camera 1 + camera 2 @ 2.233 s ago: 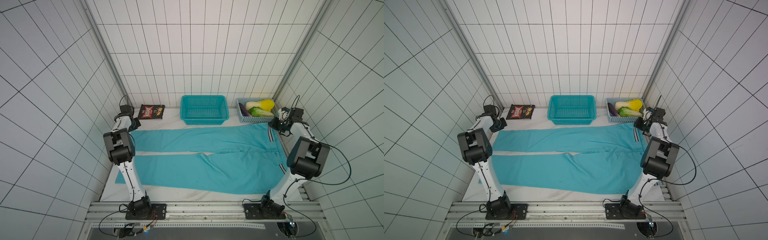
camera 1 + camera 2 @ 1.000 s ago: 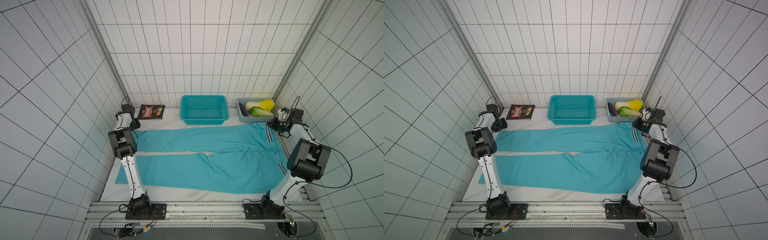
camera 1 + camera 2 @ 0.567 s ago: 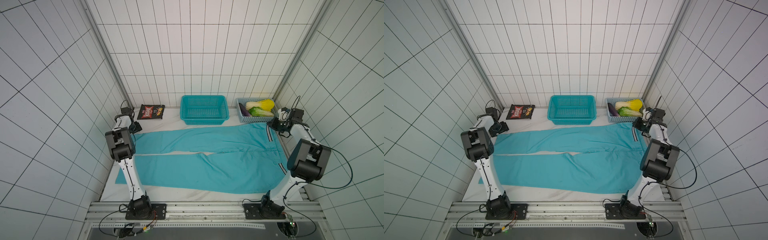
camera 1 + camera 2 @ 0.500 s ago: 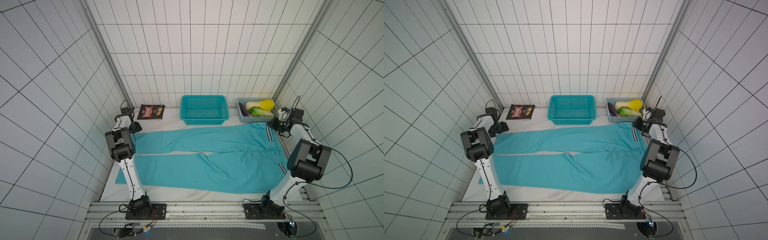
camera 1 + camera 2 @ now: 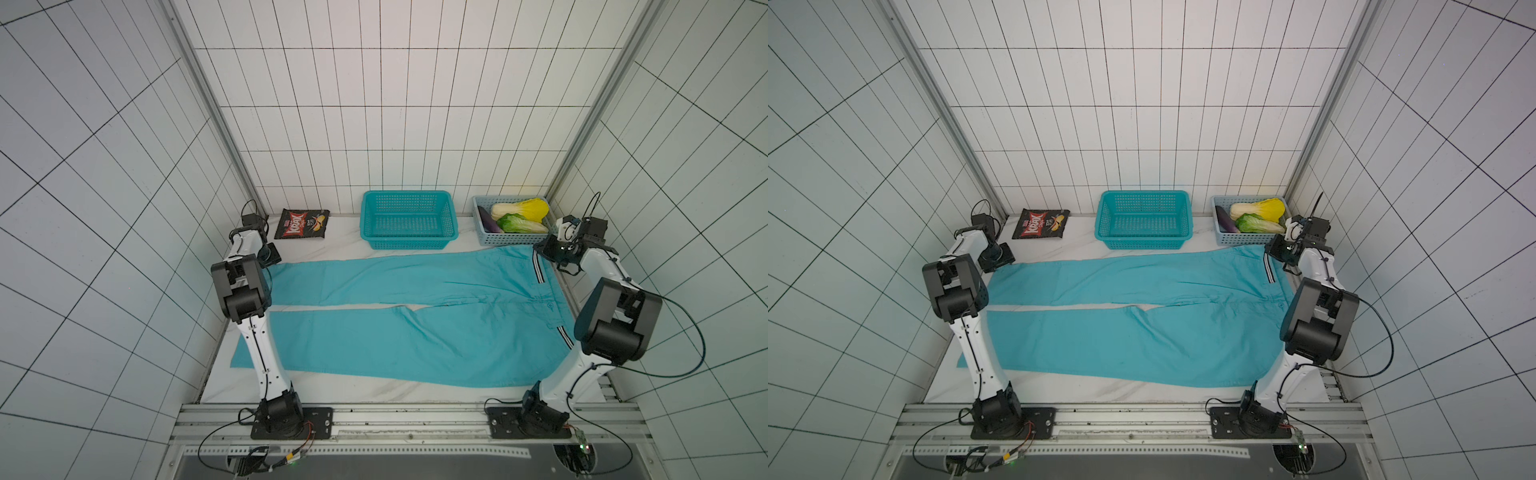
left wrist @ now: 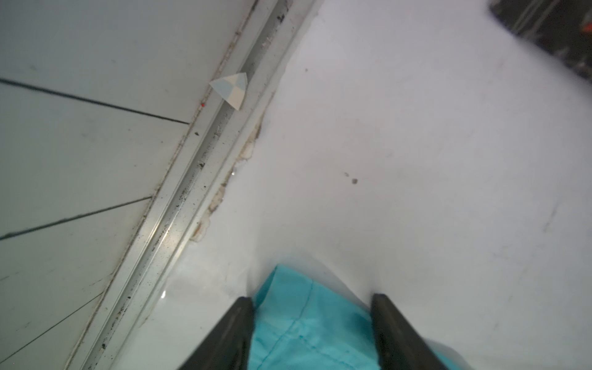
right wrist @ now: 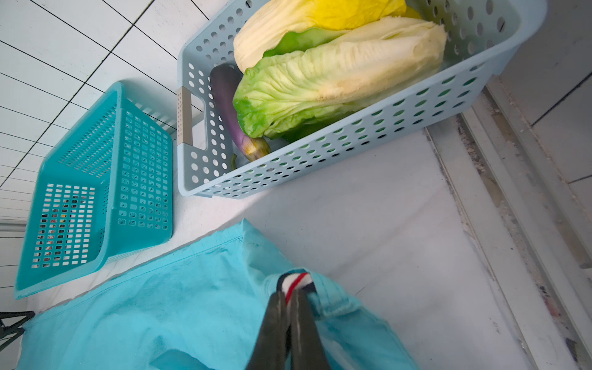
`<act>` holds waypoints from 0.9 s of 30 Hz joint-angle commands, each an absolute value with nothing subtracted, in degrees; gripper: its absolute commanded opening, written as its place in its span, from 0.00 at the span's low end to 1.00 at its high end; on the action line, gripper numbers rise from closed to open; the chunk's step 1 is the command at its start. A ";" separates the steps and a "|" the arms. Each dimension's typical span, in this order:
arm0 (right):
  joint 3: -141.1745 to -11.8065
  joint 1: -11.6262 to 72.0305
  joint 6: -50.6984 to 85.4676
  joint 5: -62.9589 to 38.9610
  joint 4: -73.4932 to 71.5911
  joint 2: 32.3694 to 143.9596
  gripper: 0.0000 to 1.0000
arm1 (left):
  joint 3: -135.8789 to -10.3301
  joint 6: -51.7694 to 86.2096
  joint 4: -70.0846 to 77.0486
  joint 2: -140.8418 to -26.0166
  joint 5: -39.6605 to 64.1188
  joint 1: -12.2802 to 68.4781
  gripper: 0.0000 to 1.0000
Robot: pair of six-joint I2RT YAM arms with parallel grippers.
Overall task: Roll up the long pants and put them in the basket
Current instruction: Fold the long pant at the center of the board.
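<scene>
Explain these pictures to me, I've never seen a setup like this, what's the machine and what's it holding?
These are two robot arms fixed at the front edge of a table, each ending in a two-fingered gripper. Two pictures look down from overhead on the whole scene; the other two come from cameras on the arms' wrists. On the table lie teal pants, spread flat, and behind them a crisp bag, an empty teal basket and a grey basket of vegetables. The right gripper is shut on the pants' striped waistband. The left gripper has its jaws apart, with a leg's hem between them.
</scene>
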State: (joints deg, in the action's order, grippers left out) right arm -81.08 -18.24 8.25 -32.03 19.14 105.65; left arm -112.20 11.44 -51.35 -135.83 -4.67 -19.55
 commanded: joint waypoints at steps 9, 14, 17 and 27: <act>-82.42 -17.89 9.92 -29.45 20.49 105.86 0.00 | -102.48 11.90 -46.28 -129.33 -3.39 -22.02 0.00; -85.24 -13.91 6.43 -29.78 22.00 104.81 0.00 | -103.97 12.83 -41.99 -126.31 1.97 -20.48 0.00; -85.82 -12.05 5.76 -30.30 19.54 103.43 0.00 | -105.04 14.23 -39.55 -124.84 2.68 -19.62 0.00; -105.26 -12.63 11.65 -31.41 10.78 111.55 0.00 | -143.52 14.39 -47.27 -136.94 0.73 -16.70 0.00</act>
State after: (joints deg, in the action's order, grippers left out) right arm -94.83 -11.66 8.62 -29.80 16.97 108.29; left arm -126.32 14.00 -44.42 -132.03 1.85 -17.67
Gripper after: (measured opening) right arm 0.057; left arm 0.056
